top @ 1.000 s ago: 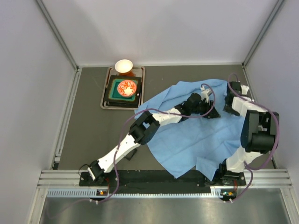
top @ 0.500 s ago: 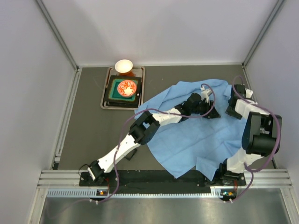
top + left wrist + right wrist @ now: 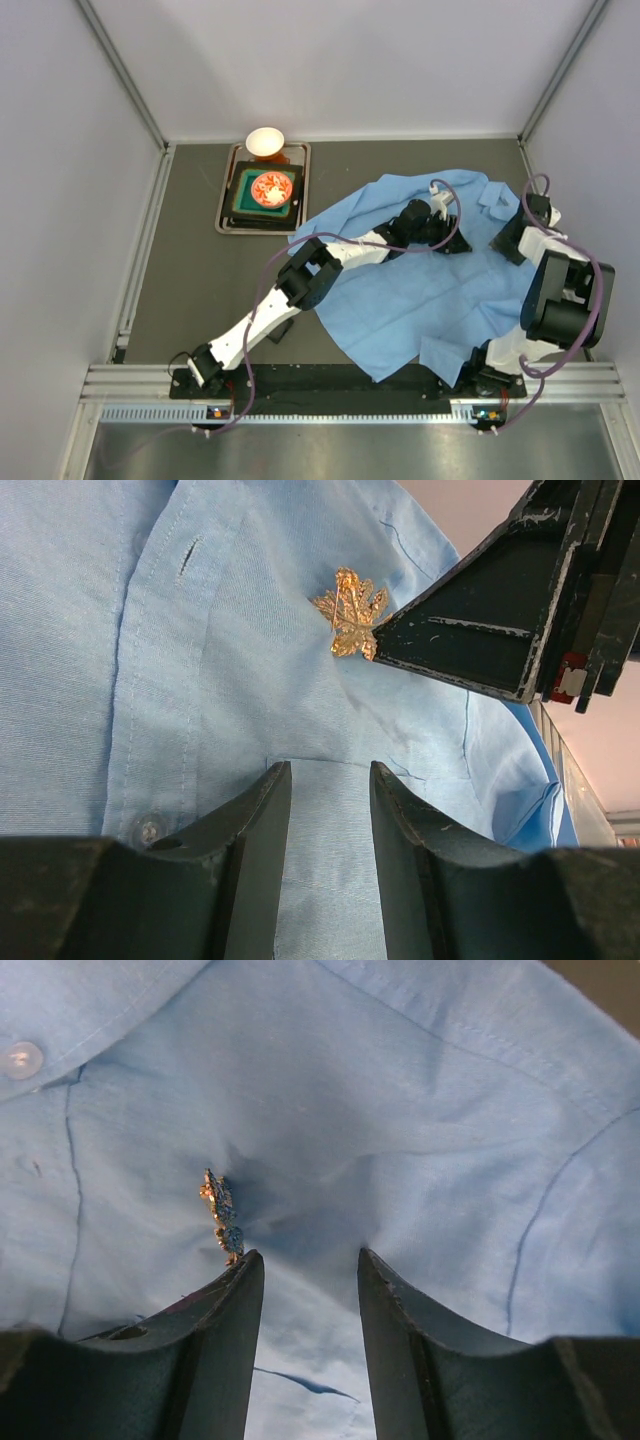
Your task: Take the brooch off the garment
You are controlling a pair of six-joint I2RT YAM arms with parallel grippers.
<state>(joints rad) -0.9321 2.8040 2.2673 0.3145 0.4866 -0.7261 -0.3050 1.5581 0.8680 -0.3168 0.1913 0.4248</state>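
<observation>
Item: brooch (image 3: 350, 612) — gold leaf pin, fixed on shirt (image 3: 250, 680) front. Nearer tool: right gripper (image 3: 305, 1257), part open, empty; brooch edge-on at one fingertip, outside gap — sideways shift likely needed. Other: left gripper (image 3: 327, 770), narrow gap, tips on shirt, brooch further ahead.

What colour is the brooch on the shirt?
The brooch is shiny gold, leaf-shaped, pinned on the light blue shirt. Clearest in the left wrist view.
</observation>
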